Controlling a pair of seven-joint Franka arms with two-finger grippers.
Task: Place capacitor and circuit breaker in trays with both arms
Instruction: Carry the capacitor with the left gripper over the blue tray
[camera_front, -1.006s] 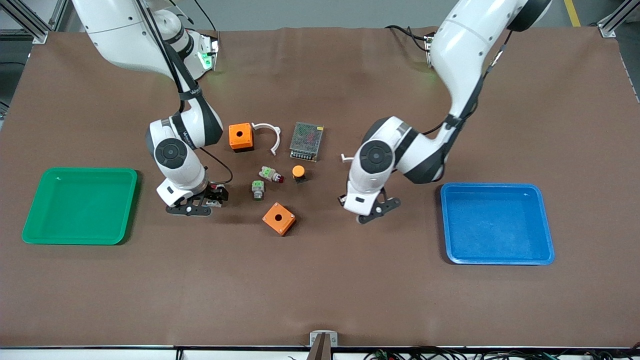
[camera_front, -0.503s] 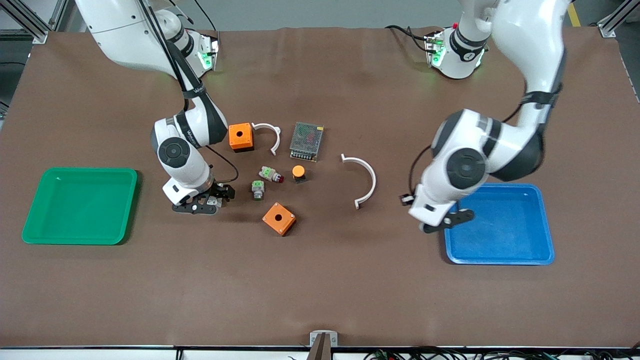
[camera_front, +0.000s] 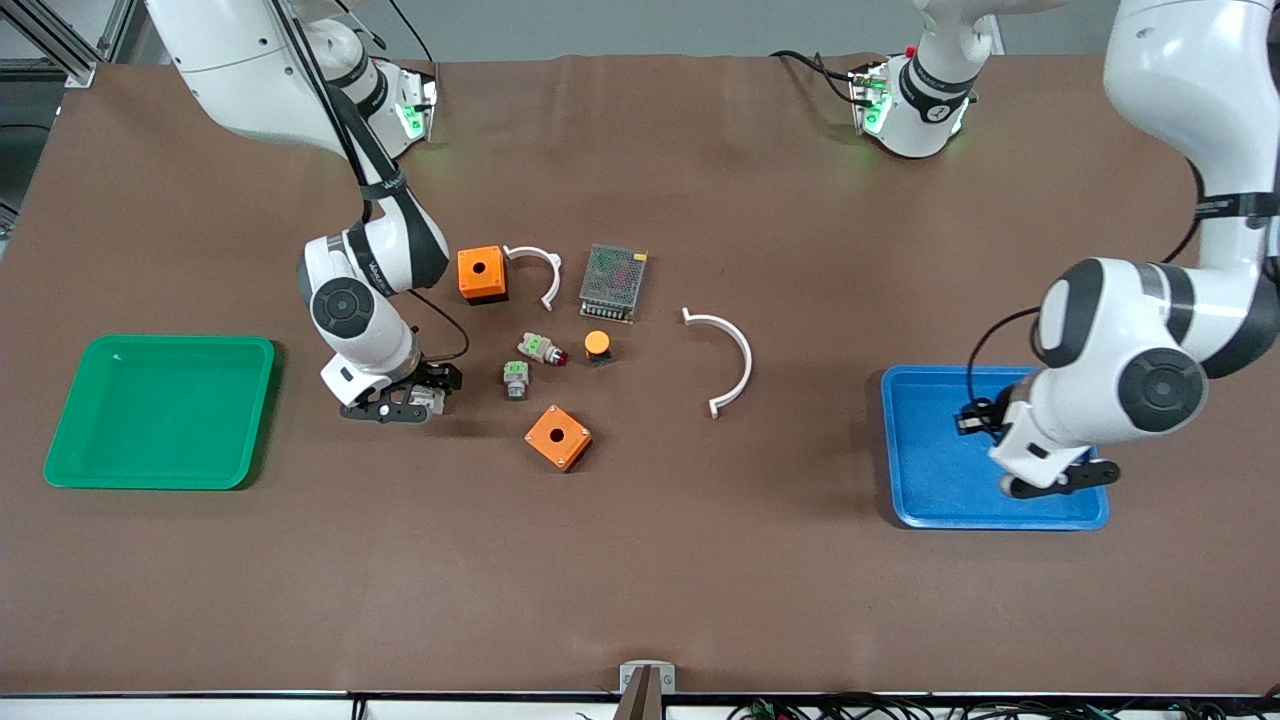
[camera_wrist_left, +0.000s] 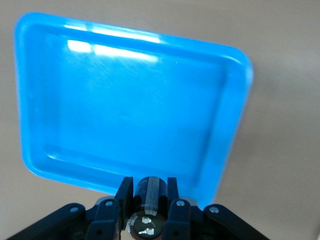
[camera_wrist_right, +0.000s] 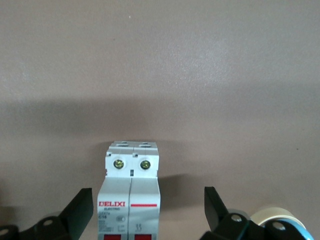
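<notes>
- The capacitor (camera_wrist_left: 149, 204) is pinched upright between the fingers of the left gripper (camera_front: 1055, 482), its silvery end turned toward the wrist camera; it is held in the air over the blue tray (camera_front: 930, 470), above the tray's edge farthest from the front camera.
- The circuit breaker (camera_wrist_right: 131, 192) is seen lying on the brown table (camera_front: 640, 560) between the spread fingers (camera_wrist_right: 80, 210) of the right gripper (camera_front: 385, 408); a gap is seen on each side of it, so it is not clamped.
- In the front view the breaker is partly visible at the right gripper's fingers, between the green tray (camera_front: 60, 440) and a small grey part with a green top (camera_front: 515, 378).
- An orange box (camera_front: 558, 437) lies near, closer to the front camera.
- A white curved clip (camera_front: 728, 358) lies between the cluster and the blue tray.
- The right arm is bent steeply down over the table; the left arm is folded at the elbow above the blue tray.
</notes>
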